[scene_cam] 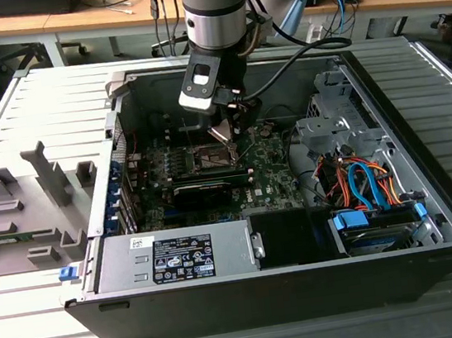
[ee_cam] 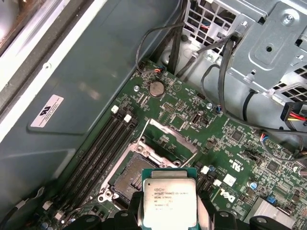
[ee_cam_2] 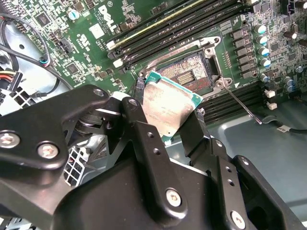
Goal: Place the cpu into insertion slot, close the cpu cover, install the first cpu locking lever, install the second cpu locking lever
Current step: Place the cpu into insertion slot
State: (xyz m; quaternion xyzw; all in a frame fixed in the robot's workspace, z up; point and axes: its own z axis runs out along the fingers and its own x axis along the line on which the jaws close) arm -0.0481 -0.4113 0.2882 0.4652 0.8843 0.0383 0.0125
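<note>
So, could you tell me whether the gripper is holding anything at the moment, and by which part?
Yes: the gripper holds the cpu, pinched by two opposite side edges, not yet in the insertion slot.

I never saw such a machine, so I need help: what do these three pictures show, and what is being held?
This is one robot arm working inside an open computer case. The exterior view comes from a camera off the arm that sees the whole case. Both wrist views come from cameras riding on the arm, close to the green motherboard. The black gripper is shut on the cpu, a small silvery square chip, held above the board. Near it lies the insertion slot, with no chip in it, and the cpu cover is lifted open.
</note>
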